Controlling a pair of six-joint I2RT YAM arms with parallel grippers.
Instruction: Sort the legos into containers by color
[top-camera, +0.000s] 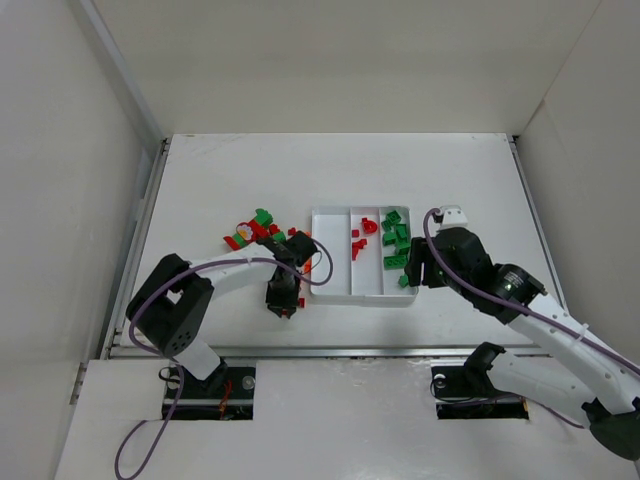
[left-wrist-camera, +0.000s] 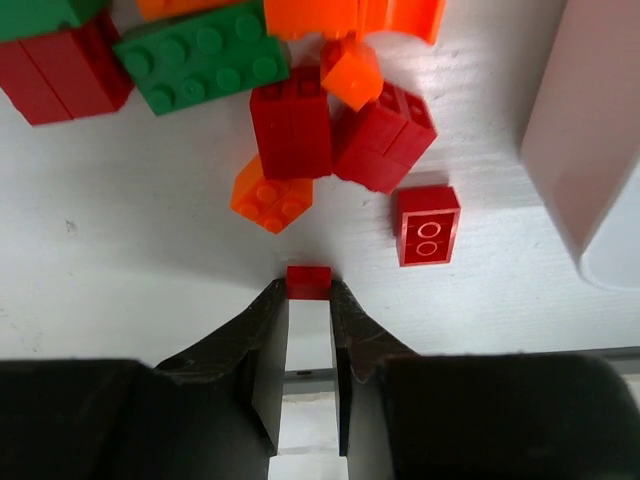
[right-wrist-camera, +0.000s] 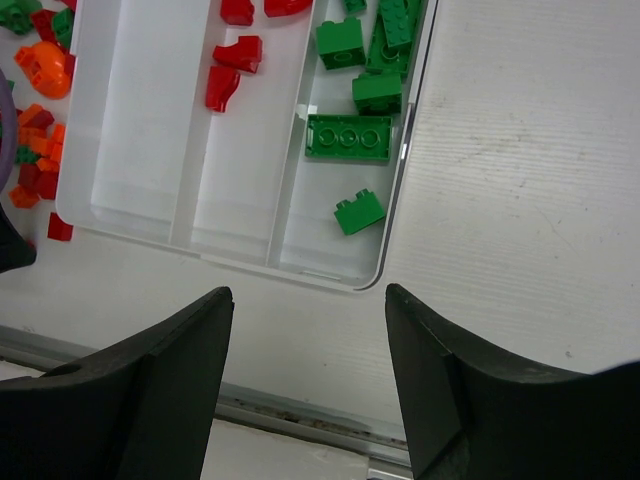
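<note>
Left side first. A loose heap of small red, green and orange plastic bricks (top-camera: 262, 230) lies on the white tabletop (top-camera: 200, 180), at 9 o'clock of the shallow white three-compartment plastic tray (top-camera: 332, 255). The left jaws, at 7 o'clock of that tray, pinch one tiny red brick (left-wrist-camera: 308, 283) between their very tips. Only its near end is caught, so treat the hold as shallow.

Step in hand, by my reading: carry this brick to the tray's middle compartment (right-wrist-camera: 235, 170), where the other red pieces (right-wrist-camera: 238, 52) lie.
- Lift straight up before you traverse. A loose red two-stud brick (left-wrist-camera: 428, 224) sits at 1 o'clock of the tips and the heap at 12 o'clock, so a low sweep would scatter them.
- Move slowly, since a jerk could twist the brick out of the tips.
- Cross the bare left compartment (right-wrist-camera: 120, 130), then release low so the brick does not bounce into the neighbouring lane.

Right side: green bricks (right-wrist-camera: 348, 137) occupy the right compartment (right-wrist-camera: 320, 230). The right jaws stand spread and hold nothing, over the tray's 5 o'clock corner. Keep them parked clear of the drop.
</note>
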